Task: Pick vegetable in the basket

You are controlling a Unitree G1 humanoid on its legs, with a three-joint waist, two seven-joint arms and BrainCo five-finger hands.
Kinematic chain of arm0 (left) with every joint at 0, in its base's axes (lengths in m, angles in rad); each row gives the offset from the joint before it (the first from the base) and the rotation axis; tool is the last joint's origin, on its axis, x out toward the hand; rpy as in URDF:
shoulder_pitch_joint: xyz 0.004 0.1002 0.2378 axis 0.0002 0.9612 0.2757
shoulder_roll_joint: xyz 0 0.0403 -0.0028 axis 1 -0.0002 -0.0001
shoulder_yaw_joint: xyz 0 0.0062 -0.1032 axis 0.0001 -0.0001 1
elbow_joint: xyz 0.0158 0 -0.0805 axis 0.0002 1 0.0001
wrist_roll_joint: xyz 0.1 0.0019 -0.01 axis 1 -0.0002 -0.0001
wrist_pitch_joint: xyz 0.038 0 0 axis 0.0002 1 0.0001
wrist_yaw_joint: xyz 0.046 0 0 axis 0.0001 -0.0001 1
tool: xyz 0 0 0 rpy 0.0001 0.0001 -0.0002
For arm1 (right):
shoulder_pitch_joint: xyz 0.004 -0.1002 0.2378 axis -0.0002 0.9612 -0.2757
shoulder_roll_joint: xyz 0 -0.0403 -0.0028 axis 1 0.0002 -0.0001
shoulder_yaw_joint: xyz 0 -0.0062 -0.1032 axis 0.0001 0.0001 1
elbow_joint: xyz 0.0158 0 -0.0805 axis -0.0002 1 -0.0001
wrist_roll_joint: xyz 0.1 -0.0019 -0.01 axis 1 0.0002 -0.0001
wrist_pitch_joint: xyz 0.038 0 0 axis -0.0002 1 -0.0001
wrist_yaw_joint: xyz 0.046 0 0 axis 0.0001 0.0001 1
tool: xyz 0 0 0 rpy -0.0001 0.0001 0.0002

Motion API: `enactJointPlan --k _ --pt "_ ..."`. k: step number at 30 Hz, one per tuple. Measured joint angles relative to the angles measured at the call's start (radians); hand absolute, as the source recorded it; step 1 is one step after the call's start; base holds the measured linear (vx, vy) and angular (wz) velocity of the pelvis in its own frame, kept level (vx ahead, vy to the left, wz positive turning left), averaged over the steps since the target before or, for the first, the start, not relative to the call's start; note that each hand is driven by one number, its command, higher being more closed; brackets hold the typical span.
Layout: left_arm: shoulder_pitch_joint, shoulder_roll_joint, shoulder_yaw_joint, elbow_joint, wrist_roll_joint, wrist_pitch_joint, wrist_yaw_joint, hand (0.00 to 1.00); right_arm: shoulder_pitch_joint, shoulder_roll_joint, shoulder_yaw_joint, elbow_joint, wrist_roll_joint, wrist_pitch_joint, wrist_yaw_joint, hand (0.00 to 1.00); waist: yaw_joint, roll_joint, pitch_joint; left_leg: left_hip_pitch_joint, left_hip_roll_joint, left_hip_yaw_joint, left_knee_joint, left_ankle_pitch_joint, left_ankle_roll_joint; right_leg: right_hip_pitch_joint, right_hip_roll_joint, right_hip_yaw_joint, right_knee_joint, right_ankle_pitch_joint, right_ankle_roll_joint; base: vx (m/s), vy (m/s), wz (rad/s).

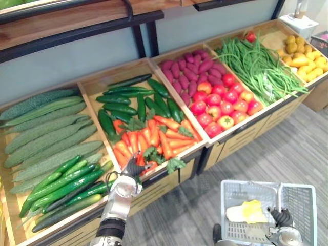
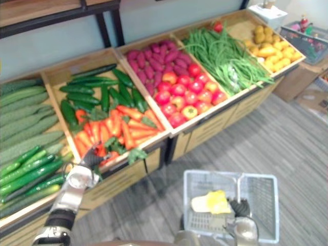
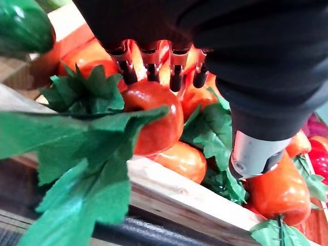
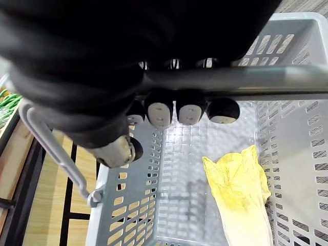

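Observation:
My left hand (image 1: 127, 179) reaches over the front edge of the carrot bin (image 1: 190, 148). In the left wrist view its fingers (image 3: 148, 64) are stretched out, their dark tips resting on an orange carrot (image 3: 159, 125) with green leaves, while the thumb (image 3: 256, 154) stands apart at the side. My right hand (image 1: 281, 217) is at the lower right, its fingers (image 4: 187, 110) curled round the grey handle (image 4: 246, 79) of the white plastic basket (image 1: 225, 205). A pale yellow cabbage (image 4: 238, 189) lies in the basket.
The sloping wooden stand holds long light cucumbers (image 1: 46, 133), dark cucumbers (image 1: 128, 100), purple sweet potatoes (image 1: 187, 66), red tomatoes (image 1: 220, 105), green beans (image 1: 259, 66) and yellow produce (image 1: 302, 59). Grey floor (image 1: 266, 154) lies in front of it.

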Motion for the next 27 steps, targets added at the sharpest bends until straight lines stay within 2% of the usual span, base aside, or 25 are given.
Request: enactJointPlan --k 3,8,10,19,27 --pt "-0.069 -0.012 0.030 0.096 0.017 -0.016 0.054 1.00 -0.002 0.000 0.002 0.000 0.000 0.000 0.000 1.00 0.004 0.009 -0.002 -0.008 -0.002 0.002 -0.005 0.003 0.001 -0.012 -0.001 0.003 -0.001 0.001 0.002 0.00 -0.004 -0.01" --pt "-0.150 -0.002 0.068 0.255 0.017 -0.003 0.089 1.00 -0.005 0.000 0.004 0.003 0.000 -0.001 -0.001 1.00 -0.003 0.012 0.000 -0.001 -0.005 0.023 -0.011 0.002 -0.001 -0.019 0.000 0.022 -0.005 0.004 0.005 0.01 -0.008 -0.11" --pt "-0.157 -0.002 0.078 0.259 0.016 0.004 0.107 1.00 -0.003 0.000 0.004 0.005 0.000 -0.002 -0.003 1.00 -0.004 0.011 0.001 0.008 -0.005 0.028 -0.013 0.000 -0.004 -0.014 0.003 0.028 -0.011 0.005 0.006 0.04 -0.008 -0.12" --pt "-0.159 -0.009 0.065 0.301 0.014 0.006 0.107 1.00 0.000 0.000 0.005 0.045 0.000 -0.002 -0.004 1.00 -0.018 0.003 0.006 0.052 -0.005 0.032 -0.019 -0.015 -0.010 0.034 0.004 0.028 -0.033 0.005 0.006 0.02 -0.002 -0.02" --pt "-0.154 -0.012 0.064 0.272 0.012 0.030 0.108 1.00 0.002 0.000 0.005 0.045 -0.001 -0.002 -0.006 1.00 -0.028 0.002 0.006 0.057 -0.003 0.029 -0.014 -0.015 -0.010 0.044 0.004 0.025 -0.032 0.005 0.006 0.00 -0.002 0.00"
